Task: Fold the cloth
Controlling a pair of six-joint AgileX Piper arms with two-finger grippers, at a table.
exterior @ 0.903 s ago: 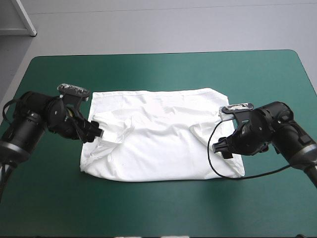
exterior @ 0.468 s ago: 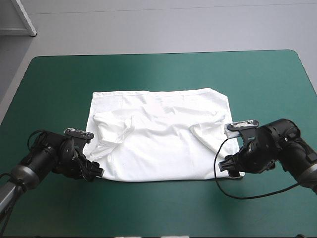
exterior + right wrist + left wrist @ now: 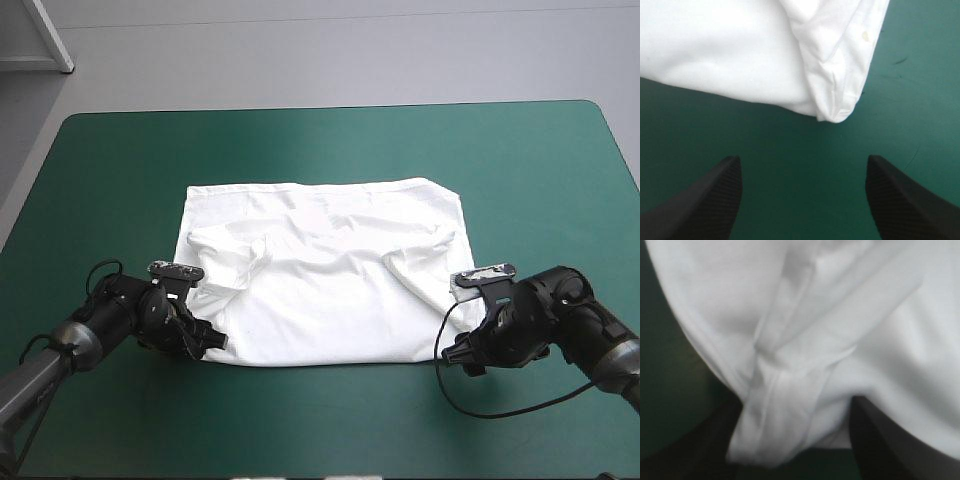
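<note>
The white T-shirt lies spread flat mid-table, its sleeves folded inward. My left gripper sits low at the shirt's near-left corner. In the left wrist view that gripper is open, with the bunched corner of the T-shirt lying between its black fingers. My right gripper hovers above the table near the near-right corner. The right wrist view shows this gripper open over bare cover, the T-shirt corner a short way ahead of the fingertips and untouched.
The teal-green cover shows in a broad strip between the shirt's near hem and the table's front edge, and all round the shirt. A white shelf corner stands beyond the table's far left.
Both arms came down from the shirt's sides to its near corners. The left gripper then slid inward so the near-left corner lies between its fingers; the right one is still moving, just short of its corner.
</note>
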